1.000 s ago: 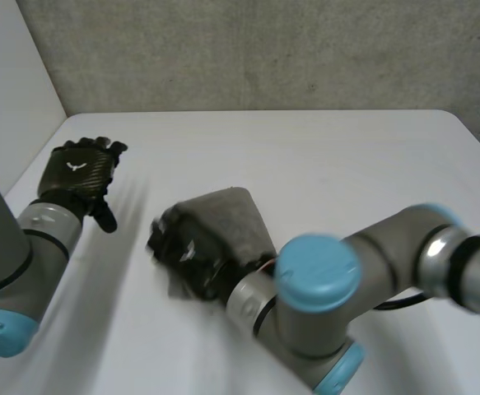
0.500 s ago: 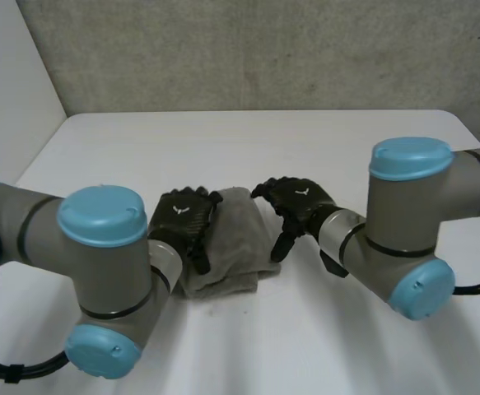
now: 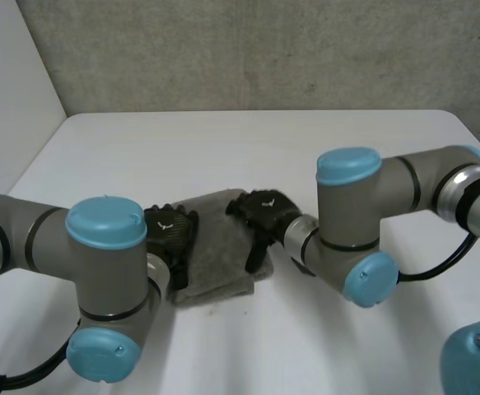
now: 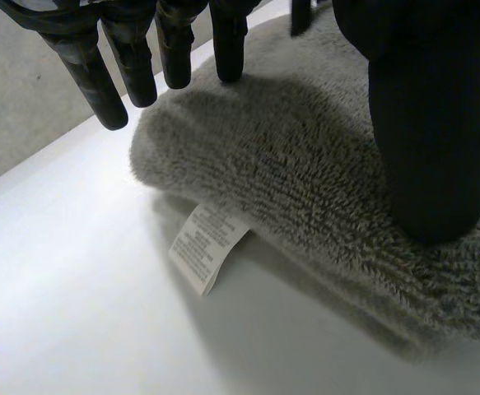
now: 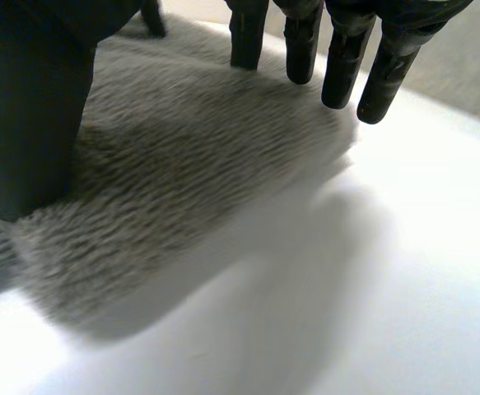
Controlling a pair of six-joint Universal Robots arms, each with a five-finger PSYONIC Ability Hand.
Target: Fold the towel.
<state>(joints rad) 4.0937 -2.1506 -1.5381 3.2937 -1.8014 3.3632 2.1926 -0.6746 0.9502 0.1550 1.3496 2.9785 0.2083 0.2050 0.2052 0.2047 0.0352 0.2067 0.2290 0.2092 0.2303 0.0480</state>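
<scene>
Surface: white surface (image 3: 223, 148) runs back to a grey wall (image 3: 264, 49), with a white side panel (image 3: 9, 90) at the upper left of the head view.
Edges: the far edge lies along the wall, and the surface rounds off at the upper right of the frame.
Open room: a broad bare stretch fills the upper middle of the head view. The lower frame is crowded by both arms.
Towel: grey towel (image 3: 219, 251), folded into a thick small pad, lies flat at the lower centre of the head view, well apart from every edge. A white label (image 4: 205, 247) sticks out from under its folded side.
Left hand: left hand (image 3: 167, 230) sits on the towel's left edge. Its fingers (image 4: 132, 66) are straight and spread, with the tips at the towel's rim. The thumb (image 4: 433, 123) rests on top of the pile, gripping nothing.
Right hand: right hand (image 3: 263, 210) sits on the towel's right edge. Its fingers (image 5: 342, 66) are straight, with the tips at the rim, and its thumb (image 5: 30, 107) presses the top; nothing is held.
</scene>
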